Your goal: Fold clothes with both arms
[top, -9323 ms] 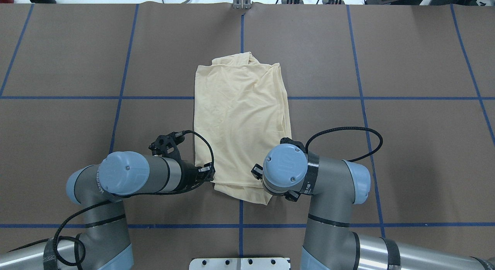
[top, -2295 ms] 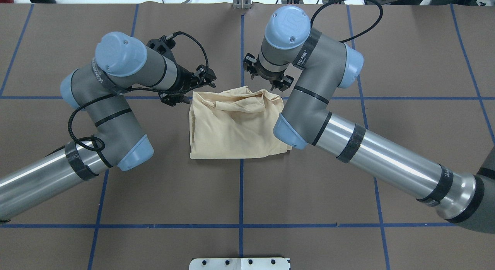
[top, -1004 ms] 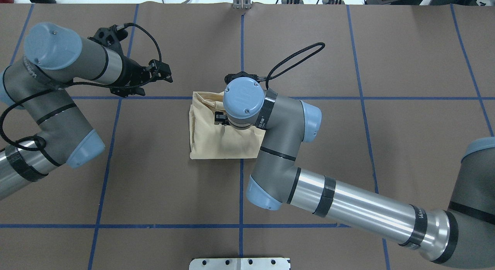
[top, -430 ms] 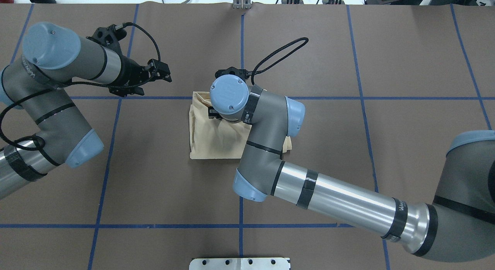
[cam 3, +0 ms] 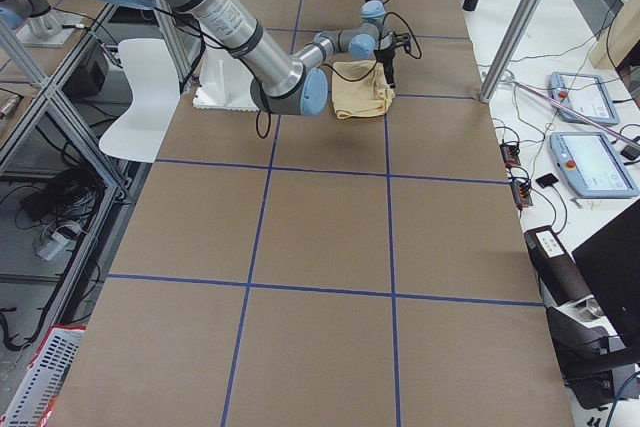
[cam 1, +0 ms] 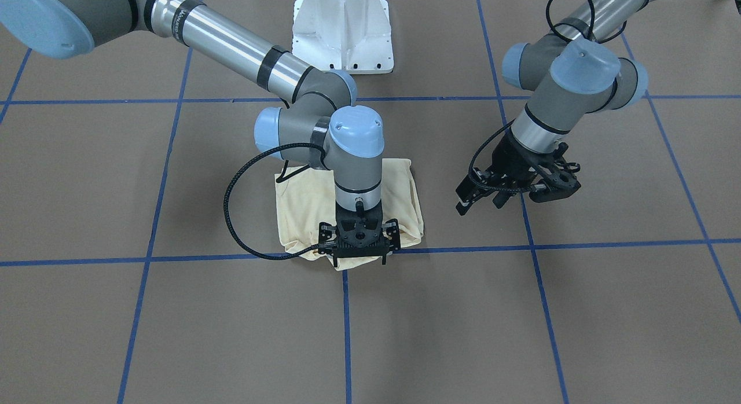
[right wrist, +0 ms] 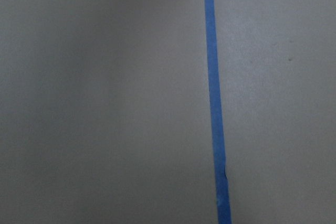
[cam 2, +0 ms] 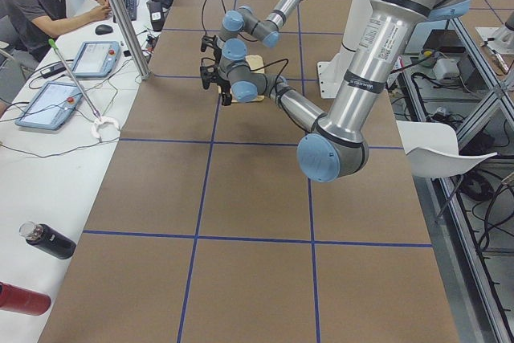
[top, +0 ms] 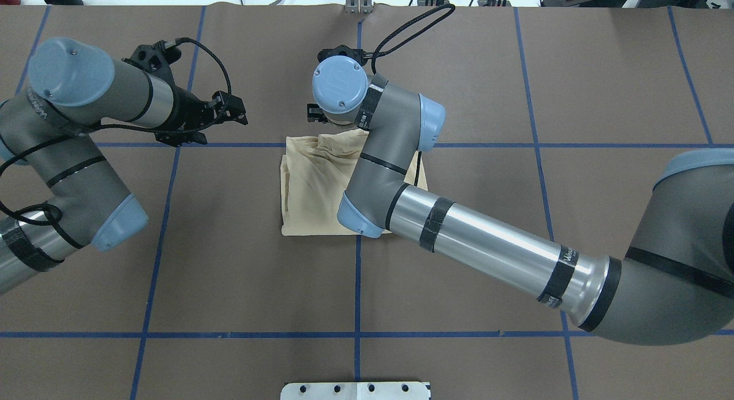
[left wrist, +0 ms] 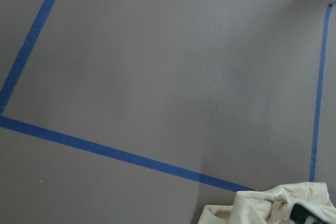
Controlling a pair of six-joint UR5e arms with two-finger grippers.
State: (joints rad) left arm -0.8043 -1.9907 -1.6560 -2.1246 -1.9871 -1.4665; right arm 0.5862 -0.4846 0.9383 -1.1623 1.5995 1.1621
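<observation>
The cream-yellow shirt lies folded into a compact rectangle in the middle of the table, rumpled along its far edge. My right arm reaches across it. The right gripper points straight down at that far edge, jaws spread, with a lip of cloth showing under it; it seems to hold nothing. In the overhead view it is mostly hidden under the wrist. My left gripper hovers open and empty off the shirt's far left corner. The left wrist view catches a corner of the shirt.
Blue tape lines grid the brown table cover. The white pedestal base stands at the robot's side. A person sits at a desk with tablets beyond the far edge. Bottles lie on that desk.
The long shirt has been folded in half toward the far side and released. Since then my right gripper slid from the shirt's middle to its far edge. The left arm drew off to the left.
</observation>
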